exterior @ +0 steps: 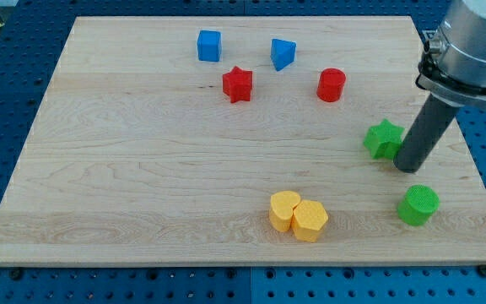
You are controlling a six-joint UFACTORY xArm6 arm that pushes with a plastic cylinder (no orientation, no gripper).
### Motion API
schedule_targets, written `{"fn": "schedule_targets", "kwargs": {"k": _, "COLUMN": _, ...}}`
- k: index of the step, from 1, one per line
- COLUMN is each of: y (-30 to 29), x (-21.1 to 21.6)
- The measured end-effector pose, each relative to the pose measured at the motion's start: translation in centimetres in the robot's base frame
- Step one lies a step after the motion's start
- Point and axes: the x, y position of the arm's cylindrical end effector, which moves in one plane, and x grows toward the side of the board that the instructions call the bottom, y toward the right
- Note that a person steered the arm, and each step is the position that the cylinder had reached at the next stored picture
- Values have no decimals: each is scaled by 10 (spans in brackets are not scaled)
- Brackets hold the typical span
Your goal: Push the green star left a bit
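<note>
Finding: the arm carries no jaws. It ends in a dark rod, so nothing can open, close or hold; my tip [407, 169] rests on the worktop [142, 169].

Position: my tip stands at the right edge of the green star [384, 138], touching it or just short of contact; the view does not settle which. The star lies immediately to the tip's left and slightly toward the view's top.

Assessment: this placement suits the task. With the tip on the star's right side, a leftward slide would carry the star left. The tip sits a little below the star's middle, so the star may turn or drift upward.

Other items: a green cylinder [418, 205] lies below the tip, apart. Two touching yellow blocks [298, 215] lie down-left. The red cylinder [331, 85], red star [237, 84] and two blue blocks [209, 46] stand well up-left, off the short push line.
</note>
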Motion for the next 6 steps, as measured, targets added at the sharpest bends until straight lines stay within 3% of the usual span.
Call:
{"fn": "schedule_targets", "kwargs": {"k": 4, "y": 27, "x": -42}}
{"fn": "schedule_targets", "kwargs": {"k": 6, "y": -46, "x": -54}}
